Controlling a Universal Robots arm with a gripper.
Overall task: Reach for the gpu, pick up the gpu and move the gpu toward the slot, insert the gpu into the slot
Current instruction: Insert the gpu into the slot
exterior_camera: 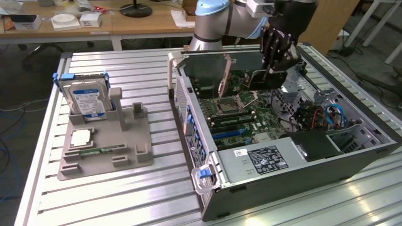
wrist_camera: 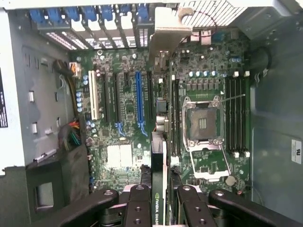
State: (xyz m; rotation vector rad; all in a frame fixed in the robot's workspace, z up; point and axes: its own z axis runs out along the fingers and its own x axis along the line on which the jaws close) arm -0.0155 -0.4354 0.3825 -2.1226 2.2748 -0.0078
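My gripper (exterior_camera: 276, 69) reaches down into the open computer case and is shut on the gpu (exterior_camera: 254, 79). In the wrist view the gpu (wrist_camera: 158, 156) is seen edge-on between the two black fingers (wrist_camera: 138, 204), its silver end bracket (wrist_camera: 166, 29) pointing at the case's rear openings. The card hangs above the green motherboard (wrist_camera: 124, 182). The slot, a long blue connector strip (wrist_camera: 138, 104), lies parallel to the card and slightly to one side of it, away from the processor socket. In the exterior view the slot (exterior_camera: 229, 133) sits lower on the board than the gripper.
The square silver processor socket (wrist_camera: 204, 125) and memory slots (wrist_camera: 236, 113) lie on the card's other side. A power supply (exterior_camera: 261, 160) and cables (exterior_camera: 326, 115) fill the case's near end. On the table at the exterior view's left, a grey fixture (exterior_camera: 135, 162) holds a hard drive (exterior_camera: 88, 101).
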